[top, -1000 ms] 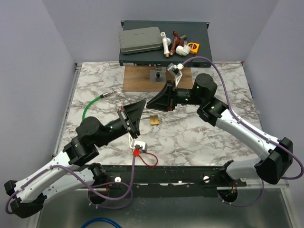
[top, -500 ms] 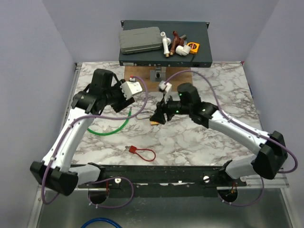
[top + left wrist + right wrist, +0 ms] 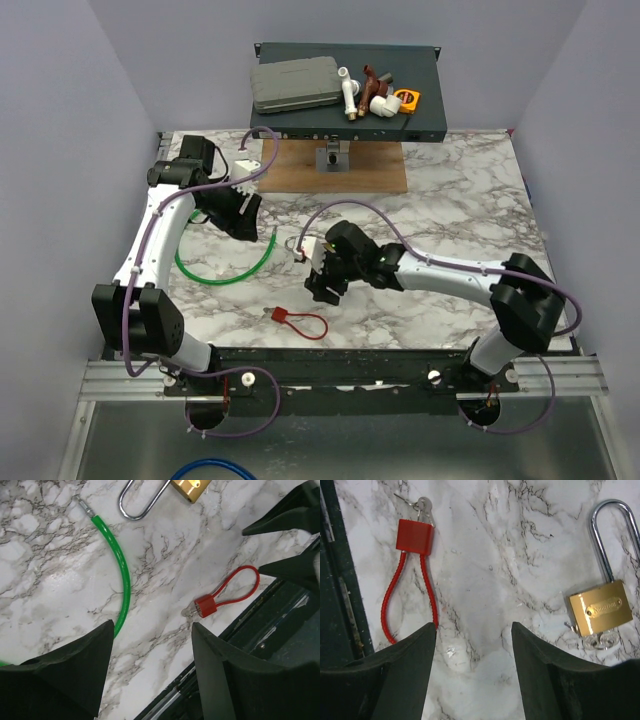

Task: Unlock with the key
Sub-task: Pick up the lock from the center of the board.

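Note:
The brass padlock (image 3: 599, 609) lies flat on the marble with its steel shackle (image 3: 612, 535) pointing away, and a silver key (image 3: 600, 640) sticks out of its underside. My right gripper (image 3: 472, 625) hovers open over bare marble between the padlock and a red cable lock (image 3: 415, 536), holding nothing. In the top view the right gripper (image 3: 325, 285) hides most of the padlock; only the shackle (image 3: 297, 244) shows. My left gripper (image 3: 243, 215) hangs open and empty over the table's left part. Its wrist view shows the padlock (image 3: 192, 487) and the red cable lock (image 3: 206, 605).
A green cable (image 3: 225, 275) curves across the left of the table. The red cable lock (image 3: 300, 320) with small keys lies near the front edge. A wooden board (image 3: 335, 172) and a dark rack box (image 3: 345, 110) carrying tools stand at the back.
Both grippers have opened. The left arm swung away from the red cable lock to the table's left. The right gripper came forward from the back to hover by the padlock.

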Available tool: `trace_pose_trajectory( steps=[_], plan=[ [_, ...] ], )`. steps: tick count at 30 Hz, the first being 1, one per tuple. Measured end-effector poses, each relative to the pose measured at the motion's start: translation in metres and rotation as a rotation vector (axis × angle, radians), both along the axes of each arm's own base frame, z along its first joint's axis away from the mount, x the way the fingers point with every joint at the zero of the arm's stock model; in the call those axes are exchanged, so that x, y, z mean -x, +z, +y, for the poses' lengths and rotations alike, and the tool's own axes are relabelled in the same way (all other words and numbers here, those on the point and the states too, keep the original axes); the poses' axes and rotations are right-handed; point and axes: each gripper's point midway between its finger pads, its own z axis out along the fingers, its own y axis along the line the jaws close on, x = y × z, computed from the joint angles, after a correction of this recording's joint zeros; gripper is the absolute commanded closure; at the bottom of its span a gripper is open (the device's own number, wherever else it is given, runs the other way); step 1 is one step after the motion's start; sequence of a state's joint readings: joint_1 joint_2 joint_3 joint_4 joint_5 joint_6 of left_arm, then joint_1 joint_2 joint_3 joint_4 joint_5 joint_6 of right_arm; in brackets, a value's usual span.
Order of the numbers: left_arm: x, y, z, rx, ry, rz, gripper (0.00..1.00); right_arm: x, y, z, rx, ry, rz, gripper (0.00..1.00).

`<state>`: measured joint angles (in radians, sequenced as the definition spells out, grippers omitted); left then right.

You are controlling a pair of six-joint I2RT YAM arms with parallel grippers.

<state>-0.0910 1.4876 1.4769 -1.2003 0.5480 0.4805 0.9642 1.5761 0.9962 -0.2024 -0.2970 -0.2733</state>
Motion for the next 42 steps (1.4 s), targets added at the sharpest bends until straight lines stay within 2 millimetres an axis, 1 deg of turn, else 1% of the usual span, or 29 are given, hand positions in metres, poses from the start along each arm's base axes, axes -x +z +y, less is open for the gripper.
trace_pose_trajectory(
  steps=[3,5,8,14,17,21,24,28,31,34,39,42],
  plan=[
    [0.003,0.002,-0.006,0.049,0.01,0.018,0.38,-0.004,-0.016,0.01,0.024,0.027,-0.016,0.35],
    [0.007,0.002,-0.009,0.066,0.012,0.024,0.38,-0.002,-0.029,0.011,0.049,0.041,-0.008,0.35],
    [0.015,0.0,-0.011,0.081,0.018,0.032,0.37,-0.001,-0.043,0.014,0.07,0.058,-0.003,0.35],
    [0.015,0.004,-0.009,0.098,0.031,0.022,0.34,-0.003,-0.054,0.021,0.079,0.082,-0.015,0.36],
    [0.014,0.005,-0.008,0.104,0.035,0.018,0.3,-0.004,-0.06,0.024,0.09,0.092,-0.015,0.36],
    [0.012,0.009,-0.007,0.11,0.029,0.002,0.29,-0.001,-0.068,0.028,0.096,0.106,-0.015,0.36],
    [0.009,0.014,-0.007,0.117,0.029,-0.015,0.29,0.0,-0.069,0.03,0.092,0.11,-0.017,0.36],
    [0.004,0.02,-0.003,0.122,0.041,-0.037,0.29,-0.004,-0.066,0.032,0.08,0.085,-0.029,0.36],
    [0.004,0.022,-0.002,0.123,0.049,-0.043,0.29,-0.008,-0.066,0.033,0.077,0.055,-0.035,0.36],
    [0.007,0.028,-0.002,0.127,0.054,-0.067,0.3,-0.008,-0.065,0.033,0.069,0.039,-0.027,0.36],
    [0.014,0.041,-0.002,0.133,0.059,-0.108,0.3,0.001,-0.063,0.037,0.043,0.061,0.011,0.35],
    [0.016,0.043,-0.002,0.132,0.066,-0.118,0.3,0.01,-0.062,0.041,0.029,0.091,0.031,0.35]
  ],
)
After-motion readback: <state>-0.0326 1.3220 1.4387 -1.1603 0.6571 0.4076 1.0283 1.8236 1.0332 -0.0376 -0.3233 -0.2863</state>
